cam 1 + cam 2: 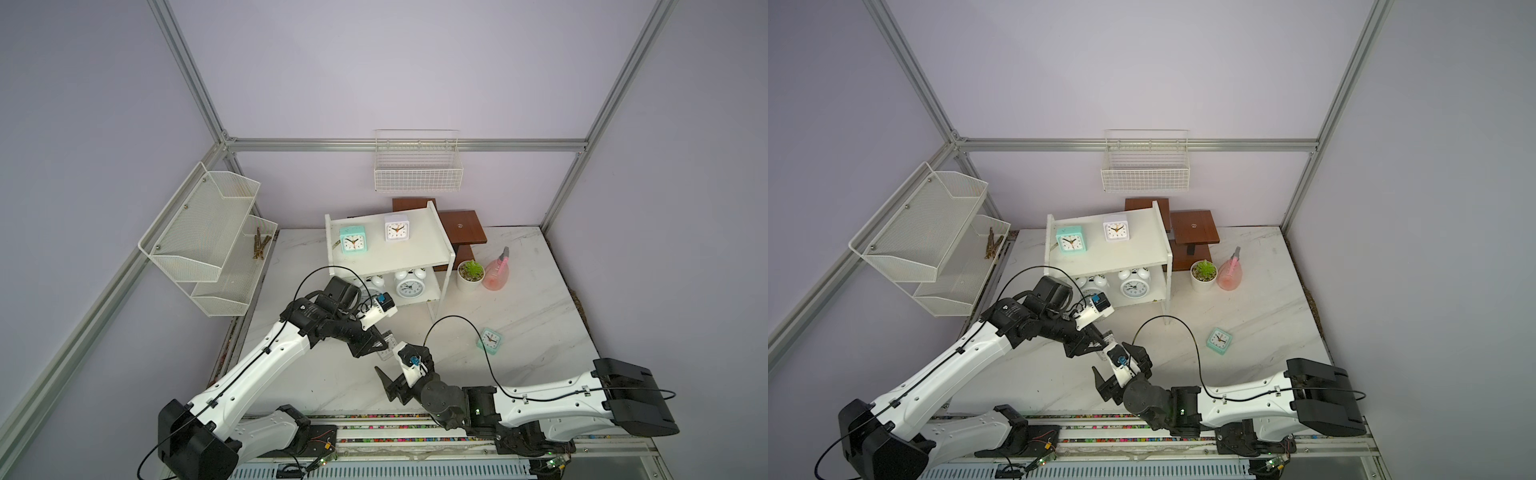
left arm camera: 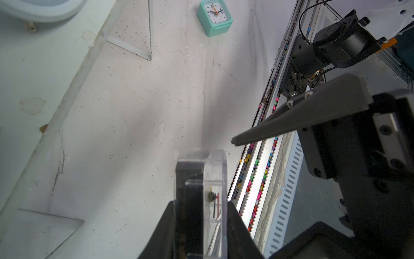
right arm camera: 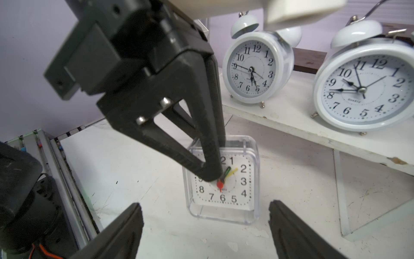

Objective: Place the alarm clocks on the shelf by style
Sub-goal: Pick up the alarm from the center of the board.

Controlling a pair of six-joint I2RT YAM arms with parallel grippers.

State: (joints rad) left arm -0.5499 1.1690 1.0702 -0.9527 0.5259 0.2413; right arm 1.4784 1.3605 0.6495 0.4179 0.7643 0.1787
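Our left gripper (image 3: 212,166) clamps the square clear-cased, white-faced alarm clock (image 3: 237,192) upright just in front of the white two-tier shelf (image 3: 280,116); our right gripper (image 3: 205,205) stands released, jaws wide apart beside it.

"QUARTZ" and numerals 1–12 on twin-bell clock (image 3: 363,89)

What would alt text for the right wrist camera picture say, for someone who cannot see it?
The left gripper pinches a clear-cased square clock, held upright. The right gripper is open, a finger each side of the clock, not touching. Behind, two white twin-bell clocks stand on the shelf.
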